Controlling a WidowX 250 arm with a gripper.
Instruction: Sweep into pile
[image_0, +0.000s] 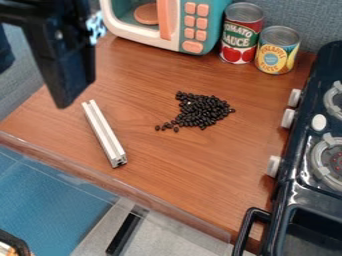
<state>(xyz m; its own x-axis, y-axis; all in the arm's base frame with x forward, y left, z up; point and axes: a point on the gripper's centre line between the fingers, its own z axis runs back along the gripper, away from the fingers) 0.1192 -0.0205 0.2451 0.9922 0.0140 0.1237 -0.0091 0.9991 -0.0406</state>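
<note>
The wood-grained desk (140, 145) has a blue-grey partition (294, 15) at its far side. Black beans (200, 111) lie mid-desk, a few straggling near-left. Far right, two cans (242, 32) wear printed labels, one picturing tomatoes. The claw (63, 75) hangs far left, wide open.

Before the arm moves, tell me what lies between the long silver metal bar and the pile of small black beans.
A few stray beans by the pile; otherwise bare brown wood, as the camera view shows.
</note>
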